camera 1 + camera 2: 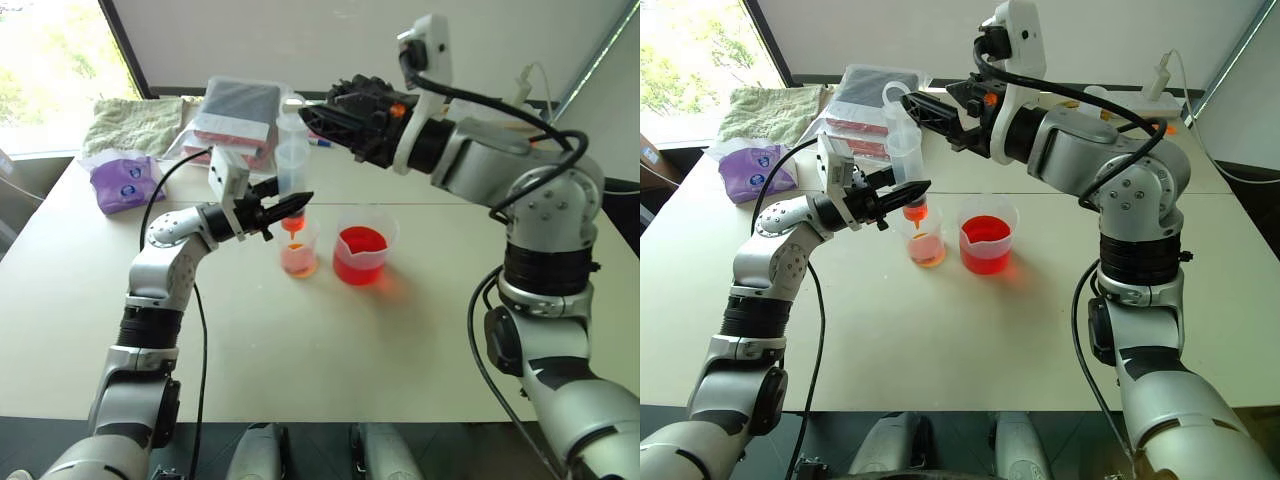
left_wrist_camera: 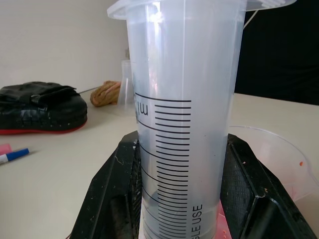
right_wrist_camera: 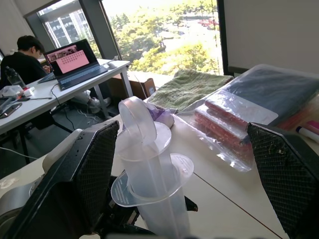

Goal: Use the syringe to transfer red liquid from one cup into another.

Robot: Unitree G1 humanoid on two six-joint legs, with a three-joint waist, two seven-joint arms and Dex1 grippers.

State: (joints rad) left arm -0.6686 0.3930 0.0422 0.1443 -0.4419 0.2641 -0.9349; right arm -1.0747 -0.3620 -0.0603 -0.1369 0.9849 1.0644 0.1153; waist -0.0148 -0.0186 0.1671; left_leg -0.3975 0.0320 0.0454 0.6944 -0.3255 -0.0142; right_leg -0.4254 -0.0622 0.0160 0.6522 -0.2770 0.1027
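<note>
The left gripper (image 1: 290,205) is clamped on the barrel of the syringe (image 1: 293,160), which stands upright between its two black fingers (image 2: 112,199), as the left wrist view shows with the printed scale facing out. The syringe's orange tip hangs just below the gripper, inside the mouth of the smaller cup (image 1: 299,250), which holds a little pale orange liquid at its bottom and stands on the counter (image 1: 300,340) directly under the gripper. Just beside that cup, on the side away from the left arm, stands the wider beaker (image 1: 361,255) with the red liquid (image 1: 360,262) in it. The right gripper (image 1: 312,117) hovers above the left gripper with its fingers spread wide apart and nothing between them; in the right wrist view the syringe's plunger head (image 3: 135,119) sits between and just ahead of its fingers, not touched by either. Behind the right gripper, a bagged pack (image 1: 240,112) and a green towel (image 1: 135,122) lie on the counter.
</note>
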